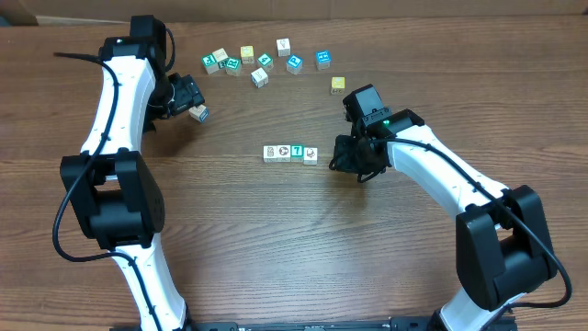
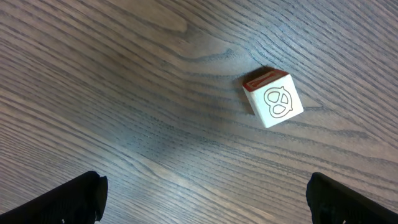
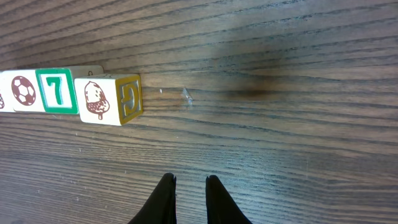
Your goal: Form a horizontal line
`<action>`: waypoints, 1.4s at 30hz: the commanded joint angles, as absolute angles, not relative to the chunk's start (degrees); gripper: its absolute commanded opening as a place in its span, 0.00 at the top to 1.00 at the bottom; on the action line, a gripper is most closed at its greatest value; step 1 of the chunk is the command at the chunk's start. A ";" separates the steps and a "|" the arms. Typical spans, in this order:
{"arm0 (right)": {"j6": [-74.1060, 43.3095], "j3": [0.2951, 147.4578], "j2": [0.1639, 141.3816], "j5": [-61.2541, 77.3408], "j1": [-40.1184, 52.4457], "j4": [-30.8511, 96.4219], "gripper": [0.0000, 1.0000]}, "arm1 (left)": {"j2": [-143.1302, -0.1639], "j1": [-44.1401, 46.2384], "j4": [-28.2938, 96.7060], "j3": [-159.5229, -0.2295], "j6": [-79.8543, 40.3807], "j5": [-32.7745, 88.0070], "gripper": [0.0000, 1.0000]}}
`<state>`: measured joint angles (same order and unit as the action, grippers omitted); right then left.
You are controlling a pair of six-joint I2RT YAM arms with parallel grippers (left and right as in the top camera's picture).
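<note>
Dark fingers (image 3: pixel 165 200) of the right hand (image 3: pixel 186 202) fill the bottom edge of the right wrist view, pressed almost together with only a sliver of gap and pinching nothing. Just beyond them, up and to the left, lies the horizontal line (image 3: pixel 68 93): small picture cubes set face up and touching side to side, a soccer ball, a white cube with a green 7, then an ice cream on a stick at the near end

From above, the horizontal line (image 1: pixel 290 153) sits near the middle of the wood-grain surface (image 1: pixel 230 239), four cubes running straight from left to right. The right hand (image 1: pixel 342 158) hangs just beside its right end, apart from the last cube, a spot that looks suited to nudging or checking that end rather than carrying anything

The left hand (image 2: pixel 205 205) is spread wide, hovering low over a lone white cube with a pretzel print (image 2: pixel 272 98), which lies tilted relative to the fingers and ahead of them, not between them. Seen from above, this left hand (image 1: pixel 184 95) is well apart from the row

Loose cubes (image 1: pixel 262 62) lie scattered along the far edge, with a plain yellow cube (image 1: pixel 338 85) off to their right. With four cubes aligned, the row looks essentially formed
</note>
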<state>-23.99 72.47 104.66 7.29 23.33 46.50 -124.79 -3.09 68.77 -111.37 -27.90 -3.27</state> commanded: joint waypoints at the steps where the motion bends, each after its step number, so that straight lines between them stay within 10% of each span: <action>1: -24.03 71.99 104.92 7.62 23.18 46.02 0.87 | -125.34 -2.59 68.71 -112.25 -27.40 -3.53 0.00; 42: -24.03 71.99 104.92 7.60 23.18 45.32 0.95 | -125.34 -2.59 68.71 -112.25 -27.40 -3.55 0.00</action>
